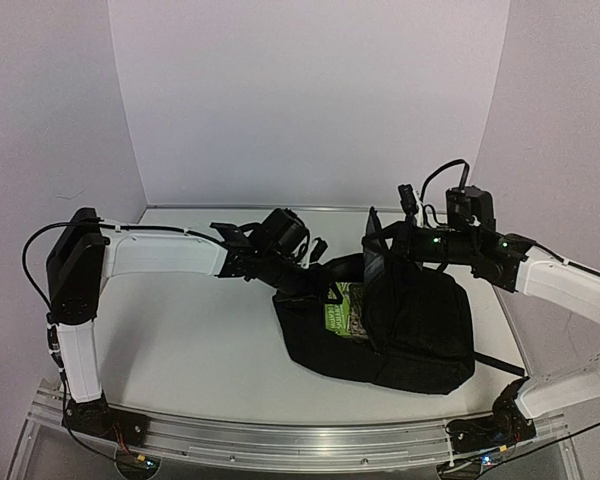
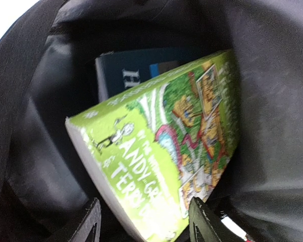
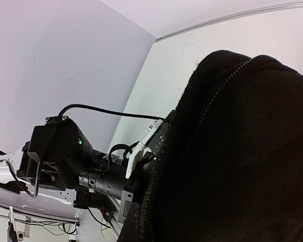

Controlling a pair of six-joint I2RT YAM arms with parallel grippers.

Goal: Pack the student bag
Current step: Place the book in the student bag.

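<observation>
Black soft fabric backpack [image 1: 420, 330] lay on white table [image 1: 200, 330] | right gripper [image 1: 385, 240] pinched shut on its raised rim | green paperback book [image 2: 161, 151] and dark-blue book [image 2: 126, 75] inside | left gripper [image 2: 146, 224] jaws apart, holding nothing | zipping probably remained

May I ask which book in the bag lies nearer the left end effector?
The bright green book; its corner lies between the left end effector's fingers, while the dark blue book sits behind it, deeper in the student bag.
</observation>
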